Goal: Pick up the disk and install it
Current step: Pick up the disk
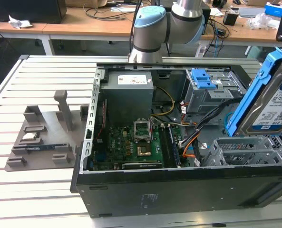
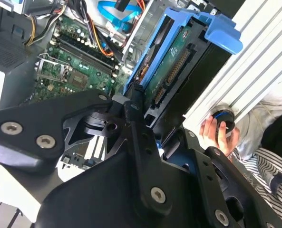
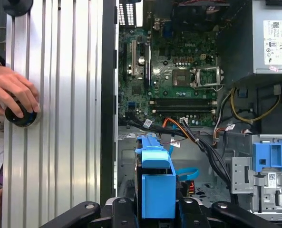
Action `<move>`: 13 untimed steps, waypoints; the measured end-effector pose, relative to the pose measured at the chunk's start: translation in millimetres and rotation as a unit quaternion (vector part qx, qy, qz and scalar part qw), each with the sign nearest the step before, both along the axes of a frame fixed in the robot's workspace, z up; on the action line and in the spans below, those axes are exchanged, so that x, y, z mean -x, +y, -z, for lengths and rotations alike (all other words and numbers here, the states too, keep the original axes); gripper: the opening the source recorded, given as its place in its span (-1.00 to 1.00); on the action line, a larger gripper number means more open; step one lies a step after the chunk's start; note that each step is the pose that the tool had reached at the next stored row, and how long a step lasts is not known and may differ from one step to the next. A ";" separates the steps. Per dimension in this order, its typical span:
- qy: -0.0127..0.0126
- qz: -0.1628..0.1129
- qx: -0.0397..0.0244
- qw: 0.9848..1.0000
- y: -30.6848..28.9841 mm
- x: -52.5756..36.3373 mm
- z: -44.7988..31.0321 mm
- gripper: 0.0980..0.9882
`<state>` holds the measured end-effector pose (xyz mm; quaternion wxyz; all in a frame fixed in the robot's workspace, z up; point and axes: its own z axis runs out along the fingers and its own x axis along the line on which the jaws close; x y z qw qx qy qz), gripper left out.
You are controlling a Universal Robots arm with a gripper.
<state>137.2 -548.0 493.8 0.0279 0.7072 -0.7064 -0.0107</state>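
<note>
1. The black two-fingered tool [image 3: 156, 209] is clamped on the silver hard disk in its blue plastic carrier frame [image 1: 269, 102], holding it on edge
2. The disk hangs above the open black computer case [image 1: 179, 190], over the grey metal drive cage [image 1: 245, 152] at the exterior view's right, apart from it
3. Judged from here, a good install keeps the carrier square to the cage and clear of the orange and black cables [image 3: 179, 128]
4. A person's hand [image 3: 12, 92] rests on a black knob on the ribbed aluminium table [image 3: 60, 118]
</note>
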 end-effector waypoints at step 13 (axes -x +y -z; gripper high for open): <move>0.007 0.000 0.002 1.000 0.5 -13.0 36.0 -0.40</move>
